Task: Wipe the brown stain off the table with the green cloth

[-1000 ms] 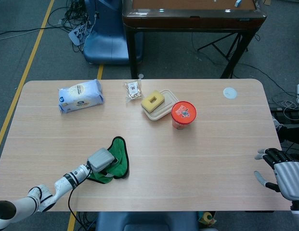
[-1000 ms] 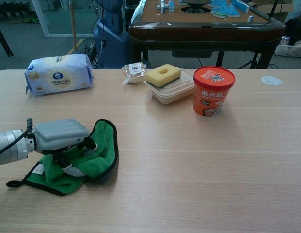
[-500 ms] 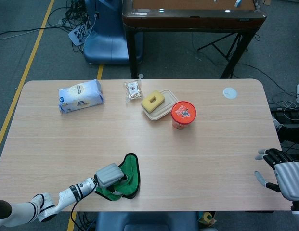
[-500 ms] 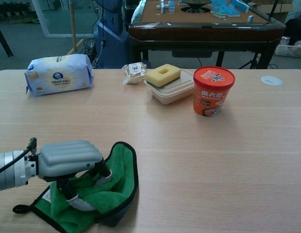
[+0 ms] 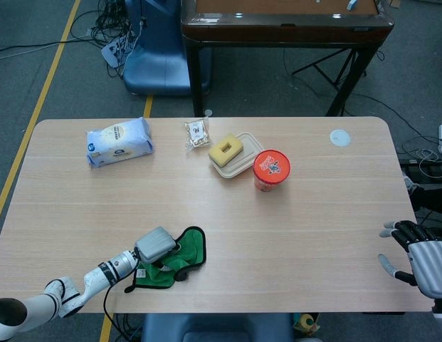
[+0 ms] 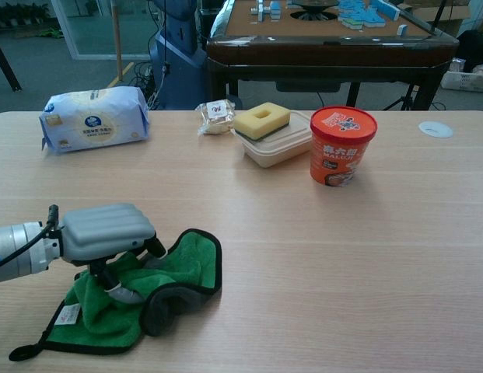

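Chest view shows the left robot hand (image 6: 109, 231) grasping the green cloth (image 6: 140, 291), its fingers closed on a fold of the rumpled fabric. The cloth spreads out beneath and to the right of this robot hand, one dark-edged corner folded over just beside the fingers. No brown stain can be made out around it. Well beyond the robot hand, toward the far edge, sit a pack of wipes (image 6: 93, 117), a small snack packet (image 6: 215, 116), a yellow sponge (image 6: 261, 120) on a beige container (image 6: 278, 144), and an orange cup (image 6: 342, 145). In the head view the right robot hand (image 5: 420, 260) rests at the desk's right edge, fingers spread, holding nothing.
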Action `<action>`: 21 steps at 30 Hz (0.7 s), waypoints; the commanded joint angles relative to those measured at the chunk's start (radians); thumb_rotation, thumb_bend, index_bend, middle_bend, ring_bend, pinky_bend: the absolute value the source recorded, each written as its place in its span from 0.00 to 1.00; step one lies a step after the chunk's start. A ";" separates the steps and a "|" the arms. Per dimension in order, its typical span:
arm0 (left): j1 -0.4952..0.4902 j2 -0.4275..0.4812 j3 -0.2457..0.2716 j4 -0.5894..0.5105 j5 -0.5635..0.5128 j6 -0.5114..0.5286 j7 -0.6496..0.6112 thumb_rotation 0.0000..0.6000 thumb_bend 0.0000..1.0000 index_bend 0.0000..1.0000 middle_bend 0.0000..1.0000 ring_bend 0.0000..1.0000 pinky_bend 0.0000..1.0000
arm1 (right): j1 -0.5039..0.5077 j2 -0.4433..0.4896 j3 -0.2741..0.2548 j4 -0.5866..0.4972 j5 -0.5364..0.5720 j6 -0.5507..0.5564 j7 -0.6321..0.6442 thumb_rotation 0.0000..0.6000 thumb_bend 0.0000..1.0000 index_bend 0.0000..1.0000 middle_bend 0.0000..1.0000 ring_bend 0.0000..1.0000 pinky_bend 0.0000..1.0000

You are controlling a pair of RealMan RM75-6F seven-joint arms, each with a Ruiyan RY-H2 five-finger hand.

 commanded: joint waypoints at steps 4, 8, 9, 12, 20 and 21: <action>0.015 -0.045 -0.027 0.126 -0.034 0.007 -0.033 1.00 0.25 0.66 0.69 0.67 0.96 | 0.002 0.001 0.001 -0.003 -0.005 0.000 -0.003 1.00 0.37 0.38 0.31 0.23 0.26; 0.017 -0.067 -0.031 0.199 -0.034 0.021 -0.035 1.00 0.25 0.66 0.69 0.67 0.96 | 0.001 0.003 0.001 -0.006 -0.006 0.003 -0.005 1.00 0.37 0.38 0.31 0.23 0.26; 0.018 -0.076 -0.034 0.226 -0.038 0.021 -0.034 1.00 0.25 0.66 0.69 0.67 0.96 | 0.000 0.003 0.001 -0.007 -0.006 0.004 -0.006 1.00 0.37 0.38 0.31 0.23 0.26; 0.018 -0.094 -0.049 0.278 -0.056 0.011 -0.052 1.00 0.25 0.66 0.69 0.67 0.96 | -0.001 0.004 0.000 -0.008 -0.008 0.005 -0.007 1.00 0.37 0.38 0.31 0.23 0.26; -0.001 -0.126 -0.094 0.432 -0.101 -0.012 -0.062 1.00 0.25 0.66 0.69 0.67 0.96 | -0.009 0.007 -0.001 -0.012 -0.009 0.017 -0.011 1.00 0.37 0.38 0.31 0.23 0.26; -0.005 -0.129 -0.101 0.448 -0.109 -0.017 -0.061 1.00 0.25 0.66 0.69 0.67 0.96 | -0.009 0.007 -0.001 -0.013 -0.009 0.017 -0.012 1.00 0.37 0.38 0.31 0.23 0.26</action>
